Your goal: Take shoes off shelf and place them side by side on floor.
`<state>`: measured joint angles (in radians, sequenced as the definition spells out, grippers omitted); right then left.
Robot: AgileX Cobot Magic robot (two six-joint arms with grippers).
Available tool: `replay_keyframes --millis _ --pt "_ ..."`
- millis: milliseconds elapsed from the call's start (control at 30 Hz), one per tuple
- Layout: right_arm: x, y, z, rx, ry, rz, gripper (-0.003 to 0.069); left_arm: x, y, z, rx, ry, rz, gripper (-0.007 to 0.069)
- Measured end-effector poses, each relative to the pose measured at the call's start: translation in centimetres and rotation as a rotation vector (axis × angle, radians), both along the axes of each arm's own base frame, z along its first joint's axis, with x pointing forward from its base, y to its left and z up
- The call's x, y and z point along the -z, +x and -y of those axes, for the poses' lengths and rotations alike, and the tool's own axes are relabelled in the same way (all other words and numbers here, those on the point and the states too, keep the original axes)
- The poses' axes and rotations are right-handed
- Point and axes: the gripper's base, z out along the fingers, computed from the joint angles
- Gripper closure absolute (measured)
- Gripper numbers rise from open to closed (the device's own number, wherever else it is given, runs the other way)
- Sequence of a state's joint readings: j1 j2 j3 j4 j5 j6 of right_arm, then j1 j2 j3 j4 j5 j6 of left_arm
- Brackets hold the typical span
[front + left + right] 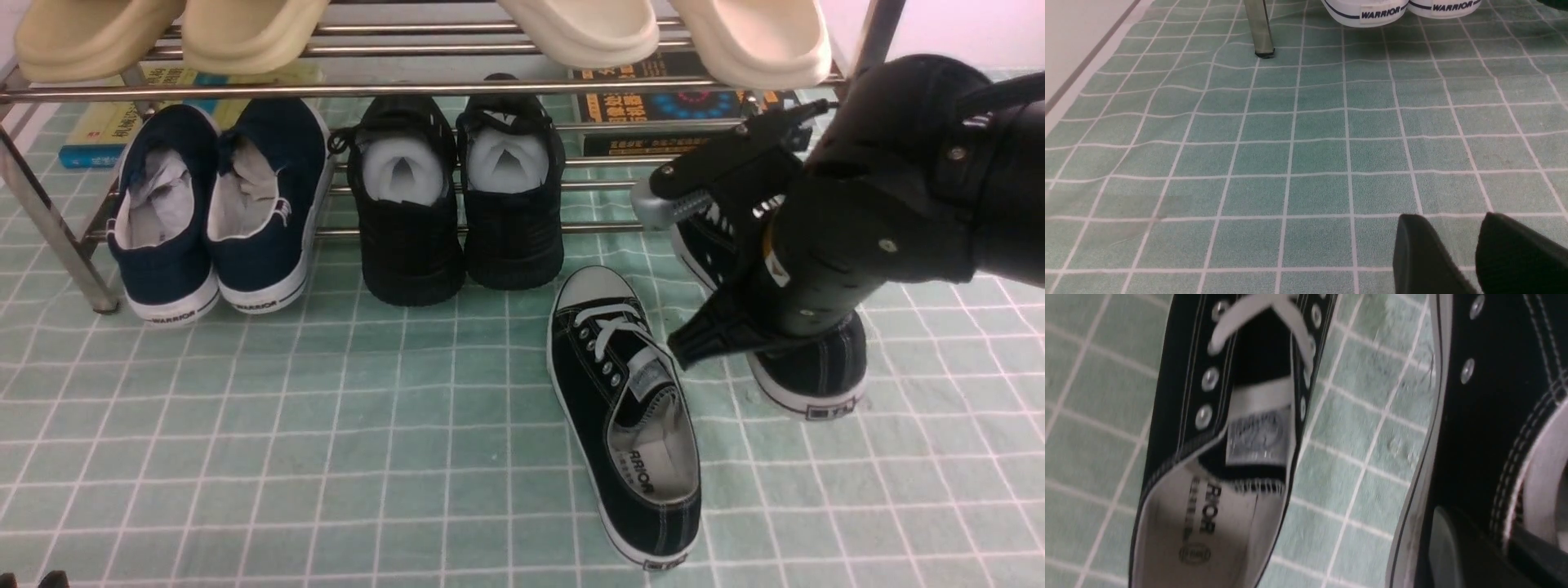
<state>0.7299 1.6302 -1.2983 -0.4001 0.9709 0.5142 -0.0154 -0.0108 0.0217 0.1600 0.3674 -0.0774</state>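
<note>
Shoes are near the shelf's right end. Left gripper hangs over the floor, fingers parted, empty. One shoe lies on the floor, toe toward the shelf. Just right, the right gripper clamps the other shoe's side wall near the heel, its toe by the lower rail.

One shoe lies left of other shoe.

- A black sneaker lies on the green gridded floor, with white laces, a grey tongue label and a printed insole.
- A second sneaker sits close beside it, floor showing between them.
- A dark finger of the right claw lies against the second sneaker's side wall.
</note>
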Motion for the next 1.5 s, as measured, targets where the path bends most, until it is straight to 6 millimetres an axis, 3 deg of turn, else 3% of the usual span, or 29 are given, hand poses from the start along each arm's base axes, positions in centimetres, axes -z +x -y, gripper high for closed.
replay_keyframes --millis 400,1500 --pt "3.0 1.2 -0.8 0.056 -0.043 -0.034 0.0652 0.0 0.0 0.0 0.0 0.0 0.0 0.0382" --pt "4.2 -0.5 -1.6 0.023 0.013 -0.261 0.0643 0.0 0.0 0.0 0.0 0.0 0.0 0.0382"
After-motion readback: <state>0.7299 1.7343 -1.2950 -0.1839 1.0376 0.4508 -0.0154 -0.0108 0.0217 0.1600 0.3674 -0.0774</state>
